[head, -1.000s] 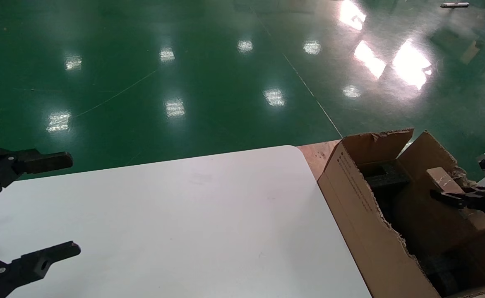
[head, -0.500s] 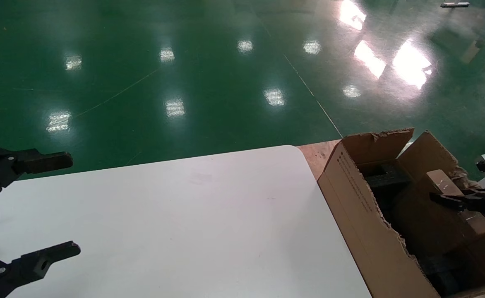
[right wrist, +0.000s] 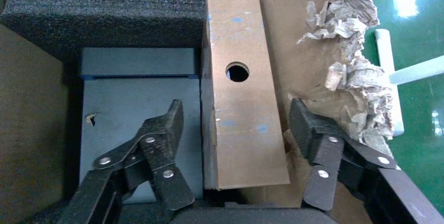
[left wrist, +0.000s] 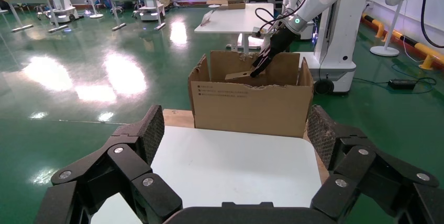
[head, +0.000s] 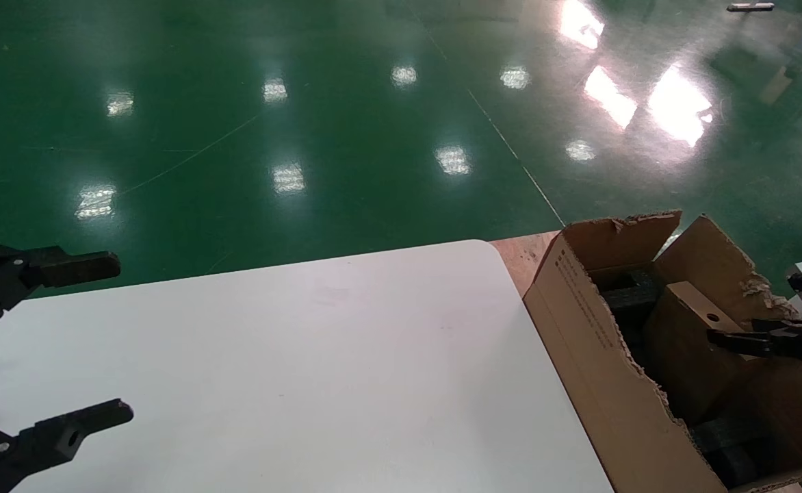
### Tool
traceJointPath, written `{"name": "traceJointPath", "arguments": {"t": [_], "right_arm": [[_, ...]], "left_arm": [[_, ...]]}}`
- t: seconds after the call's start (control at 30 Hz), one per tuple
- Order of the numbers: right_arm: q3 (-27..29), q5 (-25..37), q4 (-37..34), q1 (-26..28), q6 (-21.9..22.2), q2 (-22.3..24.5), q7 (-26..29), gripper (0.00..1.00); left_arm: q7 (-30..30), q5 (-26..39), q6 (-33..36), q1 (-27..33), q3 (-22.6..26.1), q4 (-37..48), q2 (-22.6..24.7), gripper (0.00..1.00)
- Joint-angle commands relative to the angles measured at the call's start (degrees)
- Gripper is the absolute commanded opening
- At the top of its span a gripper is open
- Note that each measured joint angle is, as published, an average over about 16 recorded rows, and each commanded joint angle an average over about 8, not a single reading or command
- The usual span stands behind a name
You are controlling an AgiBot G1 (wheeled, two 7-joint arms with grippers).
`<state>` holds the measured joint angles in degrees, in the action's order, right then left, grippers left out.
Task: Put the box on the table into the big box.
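Hovering at the near left edge of the large flat white bench (head: 319, 370), the black left tool (head: 93, 339) hangs with its two fingers spread wide apart and nothing between them; in the left wrist view the same tool (left wrist: 235, 145) frames the bench (left wrist: 230, 166) and the carton beyond it. Just past the bench's right edge stands the large brown corrugated cardboard carton with ragged torn flaps (head: 599, 356), small print running along the side that faces the bench, black foam pieces (head: 630, 294) lying within. Inside that carton sits the small brown rectangular cardboard box with a round dark hole in one face (head: 692, 342), tilted, its holed face turned upward. The black right tool (head: 743, 341) reaches down into the carton over this small box; in the right wrist view the tool (right wrist: 235, 130) is released, its fingers (right wrist: 170, 130) set apart on either side of the small box (right wrist: 241, 98) with a visible gap at each side, dark foam (right wrist: 104, 14) and a dark flat panel (right wrist: 136, 103) beside the box, crumpled torn paper (right wrist: 351, 56) along the carton's far wall. Beyond bench and carton spreads a glossy green floor (head: 305, 103).
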<state>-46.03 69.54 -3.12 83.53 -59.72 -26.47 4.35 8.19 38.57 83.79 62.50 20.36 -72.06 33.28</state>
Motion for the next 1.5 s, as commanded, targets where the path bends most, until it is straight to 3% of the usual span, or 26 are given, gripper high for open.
{"name": "traceJointPath", "arguments": {"t": [0.03, 0.4, 0.63, 0.97, 1.23, 1.5], "right_arm": [[0.0, -0.1, 0.0, 0.0, 0.0, 0.0, 0.0, 1.0], [0.7, -1.1, 1.8, 1.0, -1.0, 0.1, -1.8, 1.0], [3.1, -4.6, 6.7, 2.7, -6.1, 1.6, -6.5, 1.0], [5.6, -8.6, 12.9, 3.4, -11.9, 2.8, -8.5, 1.0], [8.0, -13.4, 22.2, 1.9, -16.3, 3.3, -9.6, 1.0], [9.9, -18.6, 38.3, -1.7, -17.2, 3.6, -7.5, 1.0]], "left_arm": [[0.0, 0.0, 0.0, 0.0, 0.0, 0.0, 0.0, 1.0], [0.0, 0.0, 0.0, 0.0, 0.0, 0.0, 0.0, 1.0], [0.0, 0.0, 0.0, 0.0, 0.0, 0.0, 0.0, 1.0], [0.0, 0.0, 0.0, 0.0, 0.0, 0.0, 0.0, 1.0], [0.0, 0.0, 0.0, 0.0, 0.0, 0.0, 0.0, 1.0], [0.0, 0.0, 0.0, 0.0, 0.0, 0.0, 0.0, 1.0]]}}
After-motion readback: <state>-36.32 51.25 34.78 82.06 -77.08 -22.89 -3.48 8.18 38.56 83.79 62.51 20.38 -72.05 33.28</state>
